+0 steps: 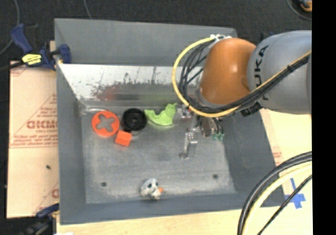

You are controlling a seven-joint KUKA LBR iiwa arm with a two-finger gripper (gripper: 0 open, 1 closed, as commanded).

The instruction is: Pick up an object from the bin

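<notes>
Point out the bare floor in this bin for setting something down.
Bare: the bin floor between the orange cube, the pincer and the small white thing; also both near corners. Crowded: the far row of orange disc, black ring, green piece.

The bin's (115,168) far side is being blocked by an orange disc (105,123), black ring (134,120), orange cube (123,138) and green piece (161,116); its middle is being left open.

We list a grey bin (157,168). Ten to twelve o'clock: orange disc (105,123), cube (123,138), black ring (134,120), green piece (161,116). Six: white trinket (151,188).
</notes>
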